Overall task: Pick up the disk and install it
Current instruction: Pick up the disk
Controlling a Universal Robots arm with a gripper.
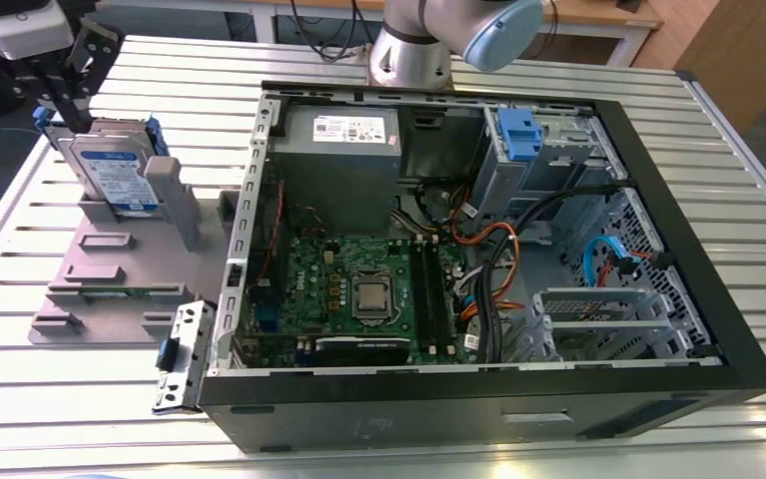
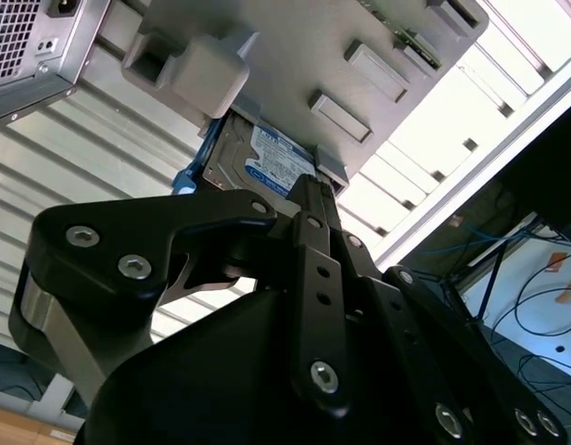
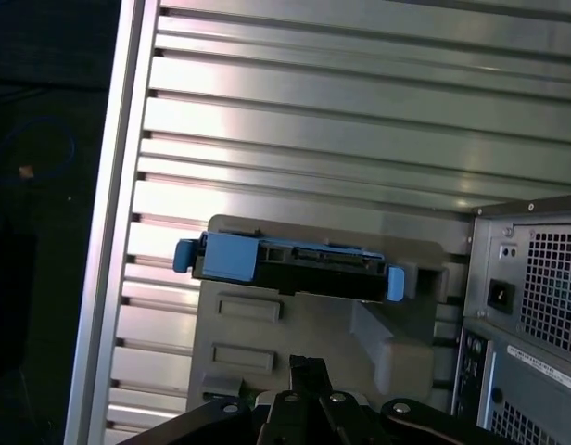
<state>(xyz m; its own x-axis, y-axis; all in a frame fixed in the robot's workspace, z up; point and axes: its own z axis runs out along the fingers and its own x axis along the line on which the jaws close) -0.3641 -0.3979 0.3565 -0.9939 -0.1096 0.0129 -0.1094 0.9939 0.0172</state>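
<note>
Seen upright in a grey plastic holder on the slatted metal table: silver-grey rectangular disk with blue rails. Just above it, black tool; clenched, holding nothing.

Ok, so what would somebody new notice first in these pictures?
The open computer case dominates the slatted metal table, its green motherboard exposed. At the exterior view's left, the disk stands upright in a grey fixture, with the black tool close above it.
</note>
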